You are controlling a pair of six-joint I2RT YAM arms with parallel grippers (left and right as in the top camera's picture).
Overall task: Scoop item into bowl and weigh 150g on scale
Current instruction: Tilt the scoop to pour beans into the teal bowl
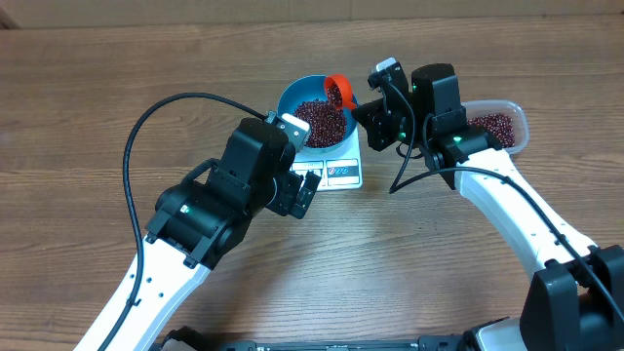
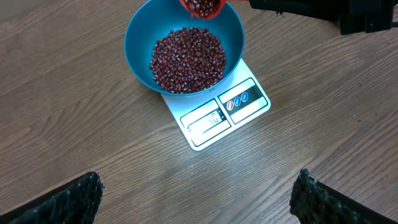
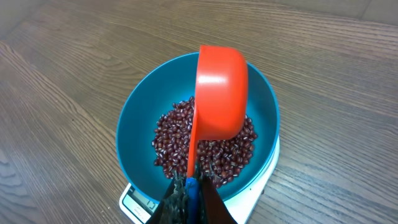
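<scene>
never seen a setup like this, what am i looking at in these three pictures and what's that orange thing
These are two robot arms at a wooden table. One picture looks down from above; the other two come from cameras on each wrist. A light-blue bowl of small red-brown beans sits on a white kitchen scale. The right gripper is shut on the handle of an orange scoop, tipped over the bowl with beans in it. A clear plastic tub with more beans stands beside that arm. The left gripper is open, holds nothing and hangs near the scale.
</scene>
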